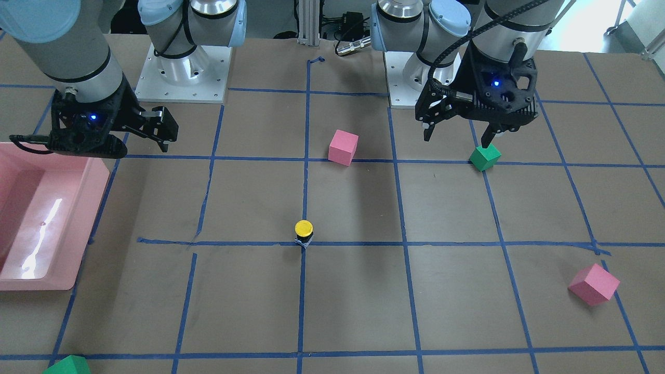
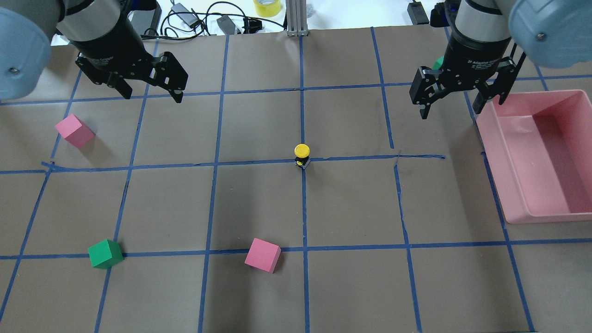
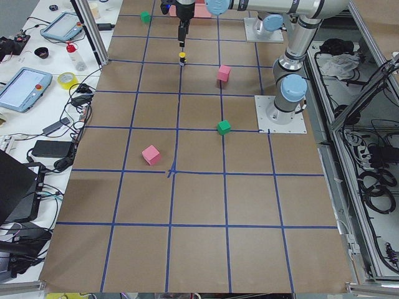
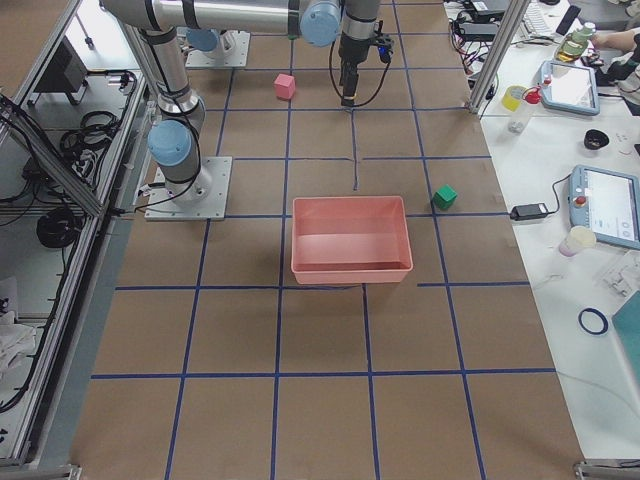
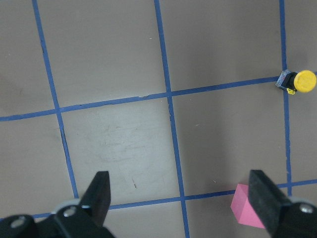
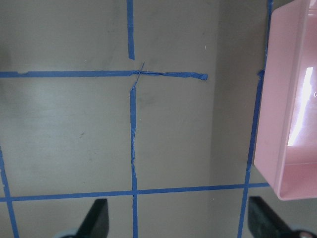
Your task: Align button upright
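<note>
The button (image 2: pixel 301 155) stands upright at a tape crossing mid-table, yellow cap on top, black body below. It also shows in the front view (image 1: pixel 304 231) and at the right edge of the left wrist view (image 5: pixel 297 82). My left gripper (image 2: pixel 152 92) is open and empty, raised over the far left of the table, well away from the button; its fingers (image 5: pixel 99 193) frame bare paper. My right gripper (image 2: pixel 451 111) is open and empty, raised beside the pink bin, far right of the button. It also shows in the right wrist view (image 6: pixel 179 220).
A pink bin (image 2: pixel 508 162) sits at the right edge. Two pink cubes (image 2: pixel 75 131) (image 2: pixel 262 255) and a green cube (image 2: pixel 105 253) lie on the left and near side. Another green cube (image 2: pixel 438 62) is partly hidden behind the right arm. Blue tape lines grid the table.
</note>
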Controlling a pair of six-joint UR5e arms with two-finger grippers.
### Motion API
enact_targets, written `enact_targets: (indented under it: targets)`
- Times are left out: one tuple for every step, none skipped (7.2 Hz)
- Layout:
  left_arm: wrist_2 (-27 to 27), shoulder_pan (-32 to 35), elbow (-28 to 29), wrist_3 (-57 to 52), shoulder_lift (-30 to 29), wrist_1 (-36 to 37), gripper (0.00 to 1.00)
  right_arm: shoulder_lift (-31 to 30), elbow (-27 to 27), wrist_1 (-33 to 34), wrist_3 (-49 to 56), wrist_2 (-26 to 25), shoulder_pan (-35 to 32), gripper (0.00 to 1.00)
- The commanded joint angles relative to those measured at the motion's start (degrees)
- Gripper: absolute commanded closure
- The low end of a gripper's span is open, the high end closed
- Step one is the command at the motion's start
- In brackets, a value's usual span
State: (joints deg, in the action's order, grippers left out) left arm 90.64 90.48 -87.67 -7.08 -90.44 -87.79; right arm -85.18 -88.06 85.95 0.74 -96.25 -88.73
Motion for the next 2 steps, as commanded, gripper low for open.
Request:
enact_targets:
  targets:
    - [0.1,0.1,-0.7,0.0,0.4,0.0,0.00,0.0,0.6,1.8,-0.8,-0.8,0.4,0.00]
    - [0.2,0.1,-0.7,0.0,0.3,0.1,0.00,-0.1,0.2,2.8,-0.8,-0.7,0.3,0.00]
